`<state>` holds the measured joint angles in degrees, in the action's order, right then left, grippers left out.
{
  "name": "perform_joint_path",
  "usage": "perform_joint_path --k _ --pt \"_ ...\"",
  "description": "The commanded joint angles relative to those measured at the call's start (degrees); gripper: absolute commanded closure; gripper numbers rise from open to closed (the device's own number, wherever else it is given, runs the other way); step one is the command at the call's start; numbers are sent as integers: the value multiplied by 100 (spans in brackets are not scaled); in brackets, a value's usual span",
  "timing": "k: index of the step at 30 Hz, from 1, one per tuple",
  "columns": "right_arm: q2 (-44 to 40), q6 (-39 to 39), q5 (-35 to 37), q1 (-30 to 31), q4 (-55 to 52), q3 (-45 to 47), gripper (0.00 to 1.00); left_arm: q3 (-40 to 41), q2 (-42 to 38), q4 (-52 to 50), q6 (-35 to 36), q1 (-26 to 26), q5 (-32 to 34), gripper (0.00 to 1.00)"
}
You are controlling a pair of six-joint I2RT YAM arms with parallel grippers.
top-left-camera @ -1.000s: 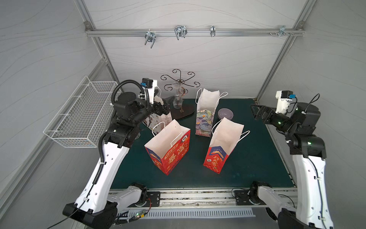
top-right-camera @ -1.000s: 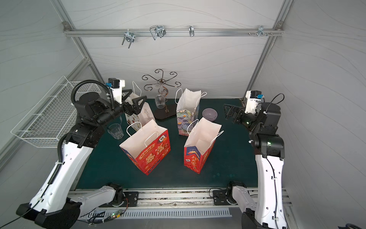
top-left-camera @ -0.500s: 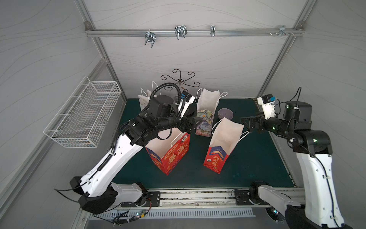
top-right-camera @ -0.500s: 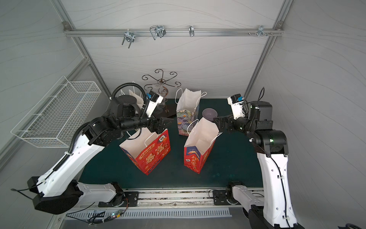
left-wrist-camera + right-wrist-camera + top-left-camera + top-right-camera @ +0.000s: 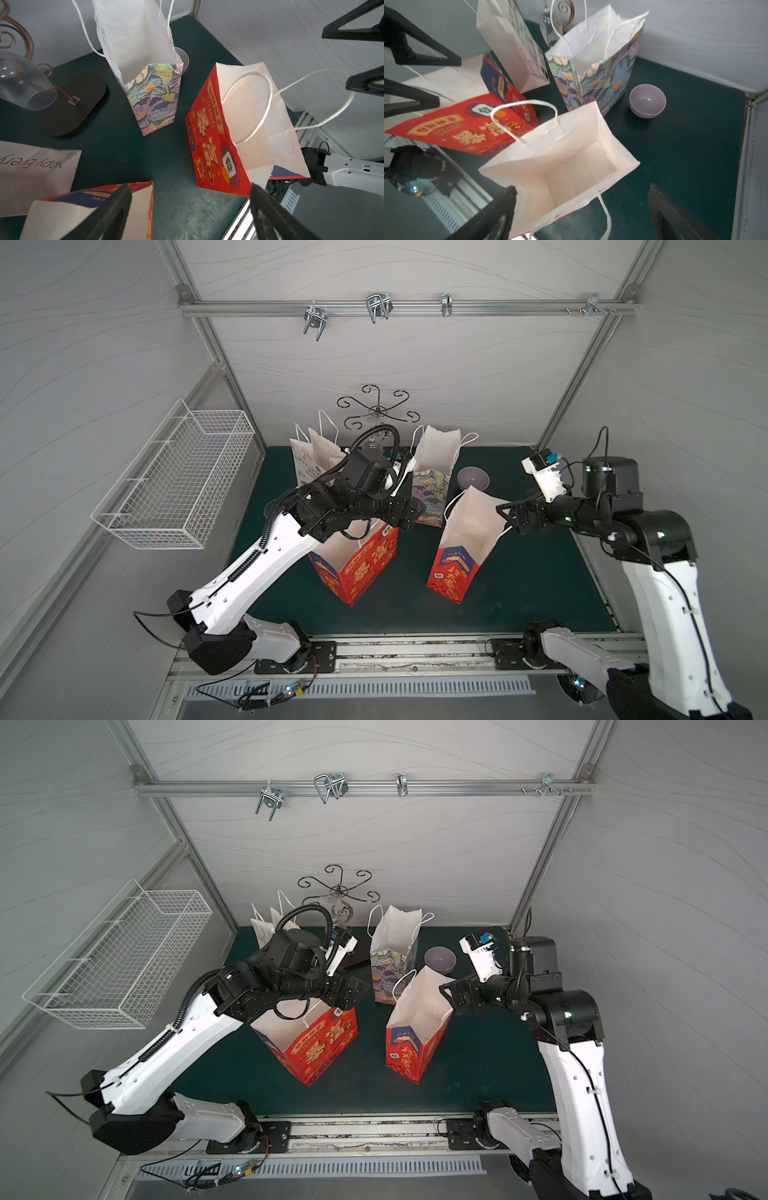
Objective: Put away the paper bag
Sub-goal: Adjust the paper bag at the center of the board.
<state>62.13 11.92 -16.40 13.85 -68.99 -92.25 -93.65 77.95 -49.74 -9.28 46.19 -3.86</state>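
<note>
Four paper bags stand open on the green surface. The task does not say which one is meant, but from the arms' poses I judge it to be one of the two red ones.

The right red bag stands upright near the middle, mouth up, cord handles loose. The right end effector hangs at the rim on its own arm's side, jaws spread wide and holding nothing. In the right wrist view the bag's mouth lies below and between the fingers, and one handle trails over the rim there. That placing looks meant for taking the handle, probably the firmest hold on so soft a bag.

The left end effector, equally wide and empty, hovers over the back corner of the left red bag. I cannot tell whether a finger touches its rim.

A floral bag stands just behind the gap between the red pair, with a bowl beside it. A white bag stands at the back left, near a scrolled stand.

Hooks on the overhead rail and a wire basket on the left wall are both well apart from the bags. Either could be the storage place, and a handle grip would suit hanging.
</note>
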Motion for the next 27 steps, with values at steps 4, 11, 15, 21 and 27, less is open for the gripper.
perform_joint_path --k 4,11,15,21,27 --pt "1089 409 898 565 -416 -574 1 263 22 402 -128 22 -105 9" --pt "1727 736 1283 681 -585 -944 2 421 15 745 47 21 -362 10" --pt "1846 933 1347 684 -563 -679 6 873 -223 1562 205 23 -799 10" --pt "2311 922 1284 681 -364 -897 20 1570 -577 2578 581 30 -1534 10" --pt "2433 985 1213 669 -107 -607 36 1763 -675 2495 1208 39 -1835 11"
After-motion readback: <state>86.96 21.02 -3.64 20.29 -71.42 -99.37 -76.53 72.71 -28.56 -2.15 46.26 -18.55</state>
